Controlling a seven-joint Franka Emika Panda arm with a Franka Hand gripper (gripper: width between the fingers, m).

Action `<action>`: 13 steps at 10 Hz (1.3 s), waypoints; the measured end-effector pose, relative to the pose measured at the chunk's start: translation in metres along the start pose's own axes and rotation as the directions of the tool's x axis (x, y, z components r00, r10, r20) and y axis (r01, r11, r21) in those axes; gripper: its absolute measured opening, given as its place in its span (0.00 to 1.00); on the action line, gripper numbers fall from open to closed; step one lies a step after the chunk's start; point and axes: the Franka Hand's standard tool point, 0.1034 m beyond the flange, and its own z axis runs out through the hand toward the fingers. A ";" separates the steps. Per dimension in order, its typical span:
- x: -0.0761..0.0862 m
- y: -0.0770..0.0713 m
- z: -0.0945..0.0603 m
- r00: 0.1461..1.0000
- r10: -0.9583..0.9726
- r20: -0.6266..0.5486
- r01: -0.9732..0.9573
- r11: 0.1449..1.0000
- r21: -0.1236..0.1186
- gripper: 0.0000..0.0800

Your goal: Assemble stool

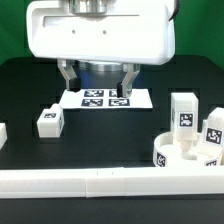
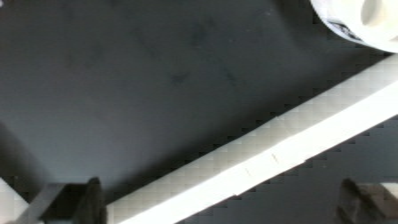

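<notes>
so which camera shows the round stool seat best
The exterior view: most of the round seat shows, near the rail bar. The wrist view catches only a curved white edge, probably its rim.

A leg (image 1: pixel 49 121) lies at the exterior view's left, the disc (image 1: pixel 186 160) at its right

One disc (image 1: pixel 180 153), three leg blocks (image 1: pixel 48 122) (image 1: pixel 183 112) (image 1: pixel 213 131), one marker board (image 1: pixel 105 98), perhaps two rails (image 1: pixel 60 181)
</notes>
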 end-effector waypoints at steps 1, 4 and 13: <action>0.000 0.001 0.000 0.997 -0.083 0.000 0.083 0.997 -0.002 0.81; 0.003 0.045 0.010 0.896 -0.442 -0.034 0.440 0.897 -0.044 0.81; -0.021 0.119 0.046 0.884 -0.467 -0.032 0.461 0.879 -0.123 0.81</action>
